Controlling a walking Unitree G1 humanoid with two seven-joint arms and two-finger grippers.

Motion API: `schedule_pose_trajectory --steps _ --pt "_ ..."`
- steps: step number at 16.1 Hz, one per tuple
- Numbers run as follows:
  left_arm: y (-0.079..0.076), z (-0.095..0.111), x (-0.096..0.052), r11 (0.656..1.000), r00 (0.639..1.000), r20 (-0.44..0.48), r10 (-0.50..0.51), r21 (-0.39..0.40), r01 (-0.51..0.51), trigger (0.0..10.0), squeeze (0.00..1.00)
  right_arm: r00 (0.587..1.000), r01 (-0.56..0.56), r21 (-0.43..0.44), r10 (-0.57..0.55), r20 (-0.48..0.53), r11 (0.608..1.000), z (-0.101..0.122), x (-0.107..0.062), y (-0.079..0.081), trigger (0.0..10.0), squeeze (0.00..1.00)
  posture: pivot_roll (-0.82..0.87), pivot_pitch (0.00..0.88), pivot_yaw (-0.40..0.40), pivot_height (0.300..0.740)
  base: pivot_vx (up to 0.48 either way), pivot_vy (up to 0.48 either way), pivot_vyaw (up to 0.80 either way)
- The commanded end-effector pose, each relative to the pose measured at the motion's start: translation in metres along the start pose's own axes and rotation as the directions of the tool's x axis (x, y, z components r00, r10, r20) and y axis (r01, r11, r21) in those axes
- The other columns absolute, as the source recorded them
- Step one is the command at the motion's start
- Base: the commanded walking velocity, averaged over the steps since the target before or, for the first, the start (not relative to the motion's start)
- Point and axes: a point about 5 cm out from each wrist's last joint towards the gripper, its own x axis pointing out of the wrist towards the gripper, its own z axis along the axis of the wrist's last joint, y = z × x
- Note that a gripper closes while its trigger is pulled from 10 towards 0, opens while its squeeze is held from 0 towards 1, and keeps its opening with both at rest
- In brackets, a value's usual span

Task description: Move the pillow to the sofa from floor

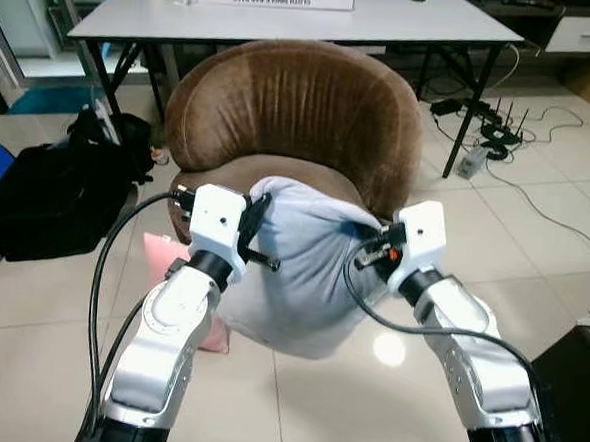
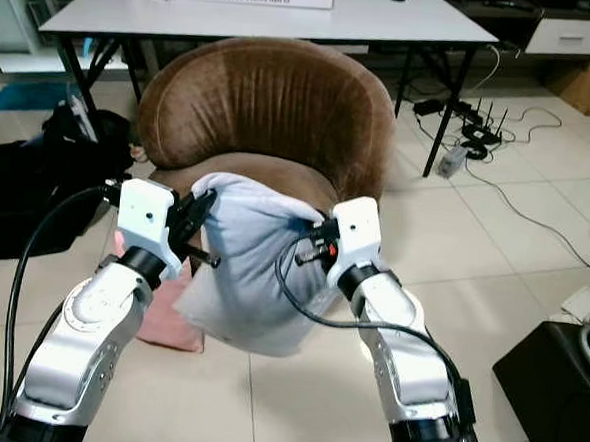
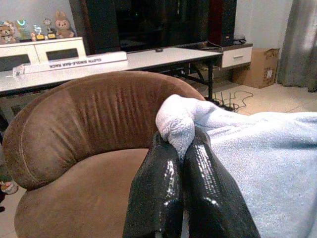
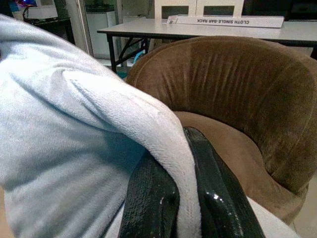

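The pillow (image 1: 307, 267) is off the floor and hanging between the two arms, right at the front lip of the brown sofa (image 1: 302, 111). The lifting part looks done; the placing part is not. Its top edge sits well above the seat cushion, while its lower half sags down in front of the sofa towards the tiles, at six o'clock from the seat.

The left gripper (image 3: 184, 151) has its two black fingers pressed together on a bunched corner of the pale blue fabric, with a knob of cloth poking out above the tips. The right gripper (image 4: 184, 148) does the same on the other side, its fingers pinching a fold of the pillow's edge. In the head views the pillow stretches from the nine o'clock arm across to the three o'clock arm.

A pink thing (image 1: 177, 274) lies on the floor just below the left arm; I cannot tell what it is. Behind the sofa, at twelve o'clock, stands a white table (image 1: 287, 20), and a black bag (image 1: 46, 201) rests on the tiles out at nine o'clock.

As I judge it, what remains is to carry the pillow forward and up over the seat, lower it onto the cushion and let both corners go. The drooping bottom may catch on the sofa's front edge.
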Motion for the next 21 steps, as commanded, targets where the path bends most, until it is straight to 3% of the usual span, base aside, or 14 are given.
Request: schedule_pose_trajectory --steps 1,7,10,13,21 --pt "0.0147 0.0076 -0.003 0.996 0.996 0.036 0.081 0.021 -0.082 10.0 0.0 0.995 0.1 -0.004 -0.1 0.007 0.995 0.0048 -0.0025 -0.0173 10.0 0.0 0.07 0.0 0.022 0.74 0.262 0.0 0.0" --pt "0.0165 0.0073 -0.0057 0.996 0.996 0.036 0.078 0.037 -0.079 10.0 0.0 0.993 0.114 -0.069 -0.113 0.015 0.991 0.0048 -0.0001 -0.0173 10.0 0.0 0.08 0.0 0.015 0.74 0.328 0.0 0.0" --pt "0.0164 0.0078 -0.0055 0.997 0.997 0.038 0.073 0.037 -0.075 10.0 0.0 0.998 0.065 -0.099 -0.063 0.024 0.993 0.0061 0.0007 -0.0119 10.0 0.0 0.08 0.0 0.017 0.74 0.354 0.0 0.0" --pt "0.0163 0.0085 -0.0052 0.996 0.996 0.041 0.073 0.037 -0.075 10.0 0.0 0.996 0.084 -0.104 -0.081 0.031 0.991 0.0064 0.0016 -0.0123 10.0 0.0 0.08 0.0 0.016 0.74 0.363 0.0 0.71" --pt "0.0182 0.0093 -0.0036 0.996 0.996 0.043 0.079 0.041 -0.081 10.0 0.0 0.989 0.143 -0.067 -0.14 0.044 0.988 0.0065 0.0034 -0.0186 10.0 0.0 0.08 0.0 0.017 0.74 0.365 0.0 0.0"
